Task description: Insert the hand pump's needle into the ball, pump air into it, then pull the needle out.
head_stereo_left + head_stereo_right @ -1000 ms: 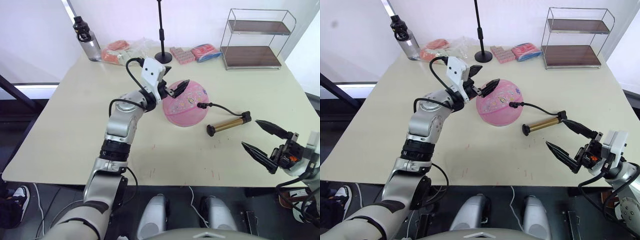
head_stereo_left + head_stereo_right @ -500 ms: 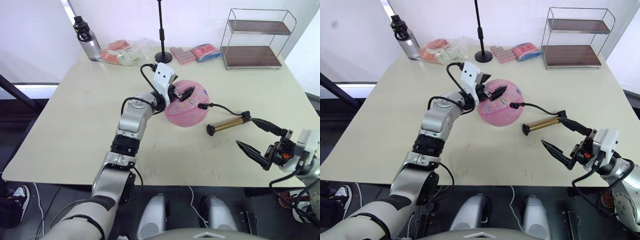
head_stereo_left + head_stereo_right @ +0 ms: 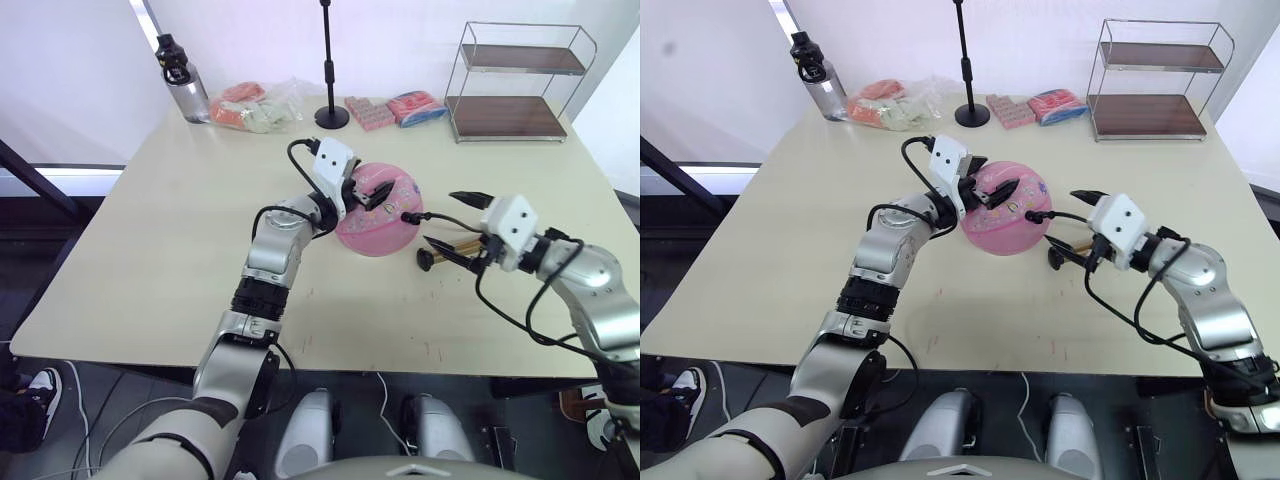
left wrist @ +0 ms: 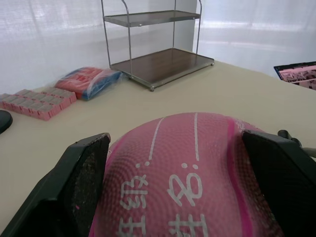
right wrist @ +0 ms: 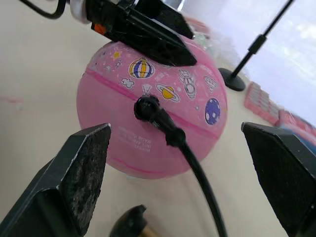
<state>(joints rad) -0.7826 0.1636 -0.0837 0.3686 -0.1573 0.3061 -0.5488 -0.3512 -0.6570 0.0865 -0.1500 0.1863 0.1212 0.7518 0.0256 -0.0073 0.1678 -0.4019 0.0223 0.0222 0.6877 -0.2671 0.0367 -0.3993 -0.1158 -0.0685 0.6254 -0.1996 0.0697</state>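
Ball (image 3: 378, 216) as our landmark: from the head camera it sits pink and slightly flattened near the middle of the table (image 3: 150, 230), and we have our left gripper (image 3: 368, 190) straddling its top on the robot's-left side, fingers spread with one over the crown, which we judge is there to steady the ball so it does not roll while the hose is handled. The hand pump (image 3: 452, 256) lies on the table just to the robot's-right of the ball, its thin black hose (image 3: 432, 214) arching back to the ball, where the needle (image 3: 405, 215) fitting sits pressed at the ball's surface, apparently seated in the valve. Our right gripper (image 3: 458, 230) hangs just to the robot's-right of the ball over the pump's near end, fingers apart and holding nothing; we read that as lining up to take either the hose or the barrel. Beyond the ball stand a wire shelf (image 3: 520, 80), a black stand (image 3: 328, 70), some packets (image 3: 398, 108) and a bottle (image 3: 180, 78). From the left wrist, the ball fills the space between our two fingers (image 4: 74, 182), which are wide apart on either side of it; whether they press its skin we cannot tell. From the right wrist, the needle fitting (image 5: 148, 109) enters the ball squarely among the cartoon prints, the left gripper's finger lies across the ball's top above it, and our own right fingers (image 5: 81, 173) flank the ball, open and well clear of the hose.
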